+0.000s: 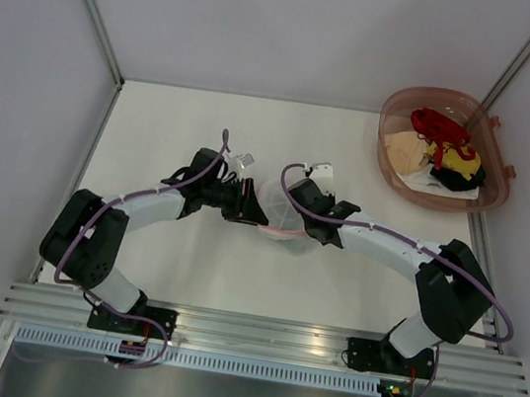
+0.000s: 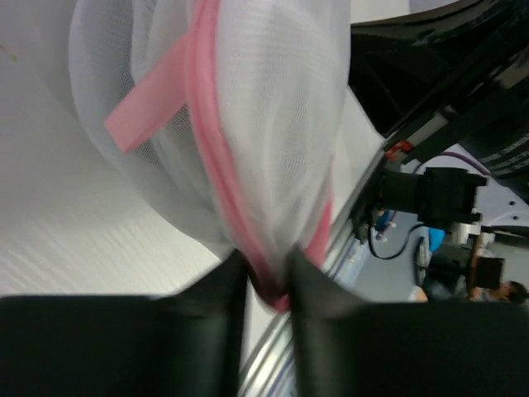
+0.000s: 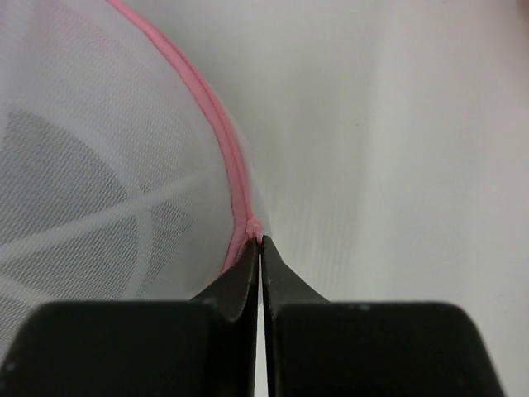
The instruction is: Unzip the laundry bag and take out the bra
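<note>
While the laundry bag [image 1: 278,212] sits between the arms at the middle of the top view, the left gripper [image 2: 266,266] opening around its pink zipper rim [image 2: 211,165] and the right gripper [image 3: 261,245] clenched on the rim's edge, thin mesh could slip free or tear if they pull apart too hard. Beneath lies a white table [image 1: 183,276]; pale walls [image 1: 24,73] enclose it, a basket [image 1: 394,106] at upper right.

Laundry bag [image 1: 281,211]: fine white translucent mesh. Zipper rim [image 3: 223,141]: pink. Flat tab [image 2: 149,95]: same pink. Basket [image 1: 384,136]: translucent pinkish-brown. Contents [image 1: 441,125]: red, yellow, black, possibly cream. Arms [image 1: 149,206]: white shells, black joints. Cables [image 1: 379,234]: purple. Table [image 1: 185,266]: white.
</note>
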